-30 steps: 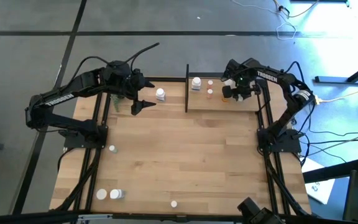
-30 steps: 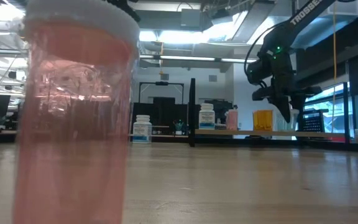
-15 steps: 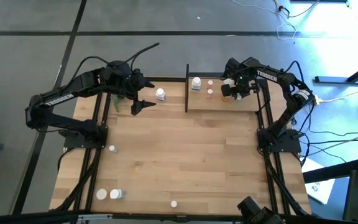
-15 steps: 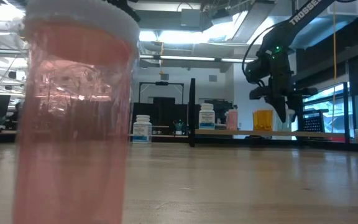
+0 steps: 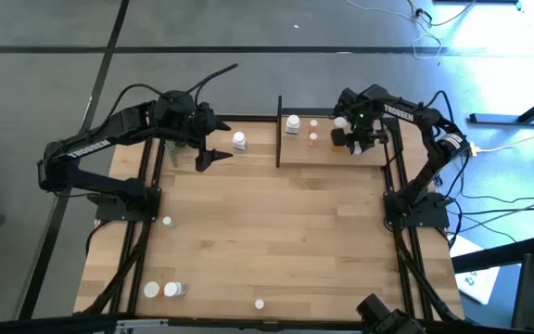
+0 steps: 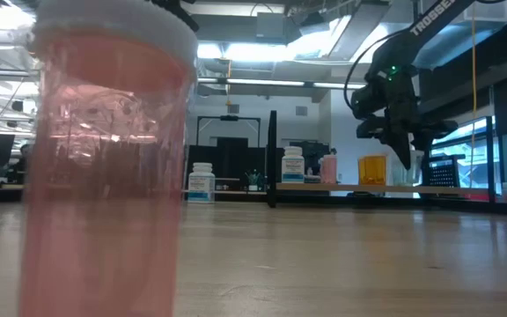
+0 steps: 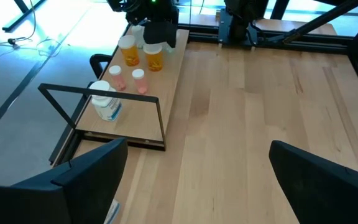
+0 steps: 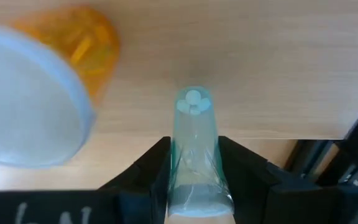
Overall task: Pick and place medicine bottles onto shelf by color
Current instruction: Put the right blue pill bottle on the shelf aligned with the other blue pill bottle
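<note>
1. High view: right gripper (image 5: 349, 136) over far-right end of shelf (image 5: 360, 156), near the table's far edge and right frame rail; left gripper (image 5: 213, 141) spread wide, empty, beside white bottle (image 5: 239, 141); mid-table bare, loose bottles (image 5: 161, 289) at near-left edge.
2. Low view: pink bottle (image 6: 104, 167) fills the left foreground; shelf w/ white, pink and orange bottles far back; right arm above its right end.
3. Left wrist: fingers wide apart; open tabletop ahead.
4. Right wrist: narrow grip on a clear bottle (image 8: 193, 155); orange bottle (image 8: 48, 81) just beside.
5. Vs 1 s ago: right gripper shifted only slightly; left arm unchanged.
</note>
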Controlling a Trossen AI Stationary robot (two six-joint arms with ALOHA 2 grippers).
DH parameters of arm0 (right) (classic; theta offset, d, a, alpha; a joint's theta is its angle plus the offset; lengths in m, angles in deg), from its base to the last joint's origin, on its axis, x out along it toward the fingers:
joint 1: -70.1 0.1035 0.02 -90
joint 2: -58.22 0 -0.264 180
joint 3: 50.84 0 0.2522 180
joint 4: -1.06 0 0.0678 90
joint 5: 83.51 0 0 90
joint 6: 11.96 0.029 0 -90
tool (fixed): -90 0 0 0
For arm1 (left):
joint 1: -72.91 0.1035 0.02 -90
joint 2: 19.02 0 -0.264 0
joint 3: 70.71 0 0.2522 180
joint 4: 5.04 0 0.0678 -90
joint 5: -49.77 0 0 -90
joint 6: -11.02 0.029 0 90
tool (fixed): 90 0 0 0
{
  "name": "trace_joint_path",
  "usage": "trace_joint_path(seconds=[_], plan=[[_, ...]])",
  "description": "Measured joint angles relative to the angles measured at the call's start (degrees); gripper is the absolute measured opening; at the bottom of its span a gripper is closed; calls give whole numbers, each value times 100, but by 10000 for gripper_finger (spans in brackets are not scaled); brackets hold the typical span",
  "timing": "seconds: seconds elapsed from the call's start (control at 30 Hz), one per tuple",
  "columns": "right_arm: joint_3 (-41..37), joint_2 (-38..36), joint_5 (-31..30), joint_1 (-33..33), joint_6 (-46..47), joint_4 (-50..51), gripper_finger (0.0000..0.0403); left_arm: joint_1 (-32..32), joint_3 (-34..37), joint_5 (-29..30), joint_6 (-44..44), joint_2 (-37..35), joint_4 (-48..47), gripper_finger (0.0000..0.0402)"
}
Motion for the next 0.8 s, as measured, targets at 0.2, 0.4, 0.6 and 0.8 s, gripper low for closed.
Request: trace_joint_path(seconds=[0.2, 0.4, 0.6, 0.8], plan=[[2, 0, -376, -73, 29, -39, 132, 0, 0, 0, 0, 0, 0, 387], [2, 0, -378, -73, -15, -281, 132, 0, 0, 0, 0, 0, 0, 387], [1, 33, -384, -73, -19, -336, 132, 0, 0, 0, 0, 0, -1, 387], [0, 174, -261, -73, -28, -336, 132, 0, 0, 0, 0, 1, -2, 387]])
